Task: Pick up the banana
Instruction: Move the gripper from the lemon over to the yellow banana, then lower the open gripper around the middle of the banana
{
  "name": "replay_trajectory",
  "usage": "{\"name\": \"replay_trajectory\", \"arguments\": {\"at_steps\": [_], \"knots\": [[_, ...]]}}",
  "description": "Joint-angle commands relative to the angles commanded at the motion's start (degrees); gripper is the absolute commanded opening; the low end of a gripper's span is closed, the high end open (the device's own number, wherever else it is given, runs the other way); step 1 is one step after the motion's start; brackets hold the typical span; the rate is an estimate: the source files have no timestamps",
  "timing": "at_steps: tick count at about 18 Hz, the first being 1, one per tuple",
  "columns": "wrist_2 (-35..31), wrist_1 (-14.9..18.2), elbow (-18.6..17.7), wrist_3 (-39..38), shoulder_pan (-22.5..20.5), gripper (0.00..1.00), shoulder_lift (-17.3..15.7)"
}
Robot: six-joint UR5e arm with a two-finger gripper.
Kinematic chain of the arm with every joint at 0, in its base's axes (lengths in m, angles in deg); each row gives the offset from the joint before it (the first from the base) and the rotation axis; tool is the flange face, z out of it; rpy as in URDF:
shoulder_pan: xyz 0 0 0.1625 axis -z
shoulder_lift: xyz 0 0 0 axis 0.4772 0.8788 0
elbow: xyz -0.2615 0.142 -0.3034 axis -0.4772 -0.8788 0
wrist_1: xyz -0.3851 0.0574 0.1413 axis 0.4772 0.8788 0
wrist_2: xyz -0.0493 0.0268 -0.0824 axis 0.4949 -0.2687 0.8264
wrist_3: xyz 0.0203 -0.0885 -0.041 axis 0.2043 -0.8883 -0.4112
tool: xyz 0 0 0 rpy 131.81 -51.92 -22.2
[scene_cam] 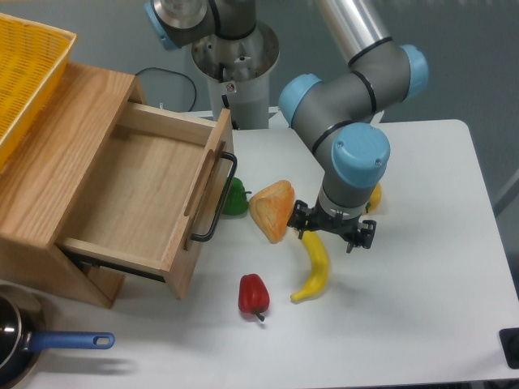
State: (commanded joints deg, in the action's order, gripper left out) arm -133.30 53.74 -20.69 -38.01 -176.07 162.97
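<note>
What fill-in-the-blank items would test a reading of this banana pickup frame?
1. The gripper sits over the upper end of the ______.
2. The wooden drawer stands ______.
3. The pepper lying nearest the front table edge is ______.
4. The pan handle at lower left is ______.

Missing words: banana; open; red; blue
</note>
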Motion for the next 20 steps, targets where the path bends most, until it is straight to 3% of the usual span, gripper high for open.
{"name": "replay_trajectory", "arguments": {"at_steps": [3, 7, 13, 16, 20], "knots": [[0.00, -0.62, 0.00, -0.18, 0.00, 1.00, 0.79], [-0.09, -4.22, 0.00, -0.09, 0.00, 1.00, 2.81], [-0.26, -5.28, 0.53, 0.09, 0.09, 1.00, 4.31], [-0.35, -7.83, 0.26, 0.26, 0.44, 1.00, 5.98], [-1.14, -8.01, 0.17, 0.35, 1.23, 1.00, 6.51]]}}
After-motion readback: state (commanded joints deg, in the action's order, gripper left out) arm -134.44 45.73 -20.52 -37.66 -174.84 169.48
